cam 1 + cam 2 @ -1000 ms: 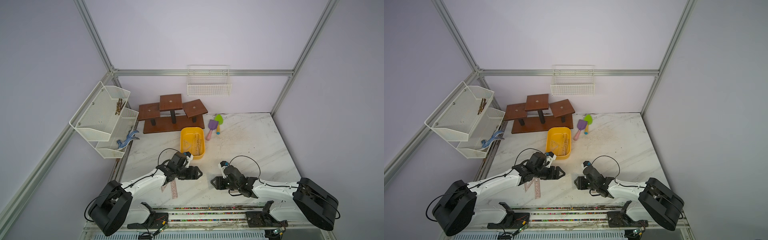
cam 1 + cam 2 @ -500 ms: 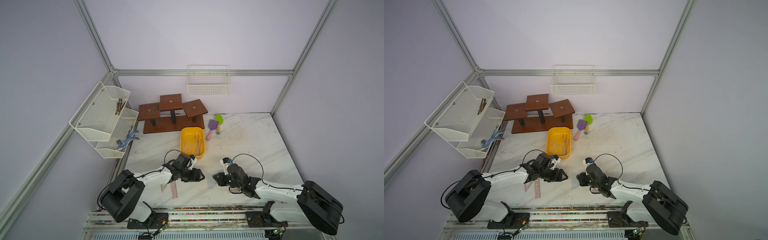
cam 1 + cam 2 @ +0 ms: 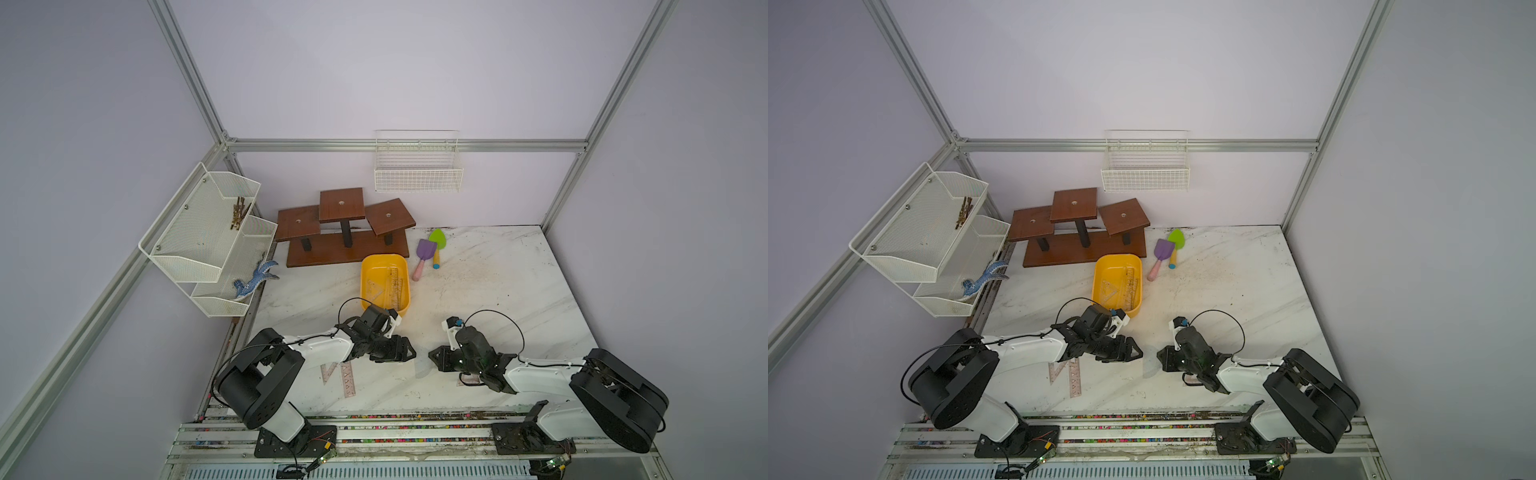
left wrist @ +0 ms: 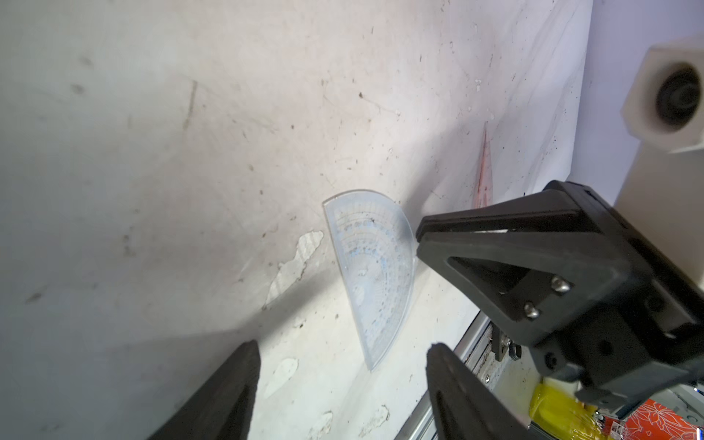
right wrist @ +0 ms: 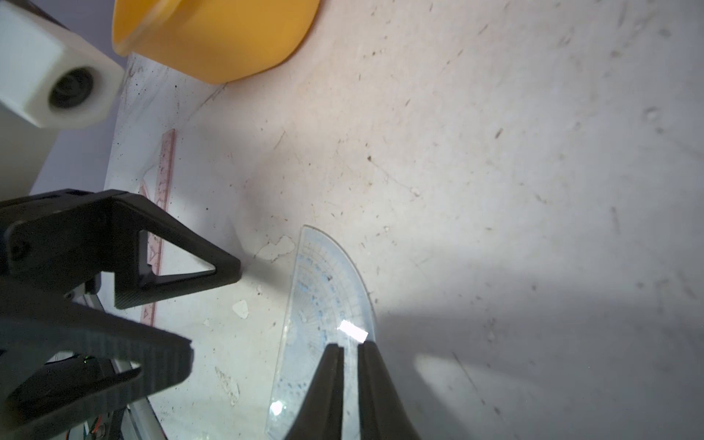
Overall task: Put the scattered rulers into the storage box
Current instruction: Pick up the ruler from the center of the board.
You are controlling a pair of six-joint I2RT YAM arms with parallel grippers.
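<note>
Between both arms, the right hand [image 5: 348, 344] is slightly open at one protractor [image 5: 324, 297]; the left hand [image 4: 342, 344] gapes beside two pink rulers [image 3: 348, 379].

In both top views the light is soft, even and rather dim, tinting the walls [image 3: 374, 62] lavender and leaving only faint shadows under the arms [image 3: 320, 345] on the bench [image 3: 478, 270]. The wide lens bows the frame posts [image 3: 187, 70] outward toward the edges. The wrist views are harsher: a bright patch falls on the middle of the bench, and broad dark shadows spread from the left hand [image 4: 343, 350] and the right hand [image 5: 348, 346]. The near fingers [image 4: 228, 392] are soft and out of focus, as is the white camera housing [image 5: 57, 72]. Two small white glare spots sit on the protractor [image 5: 327, 289], whose markings look smeared.
</note>
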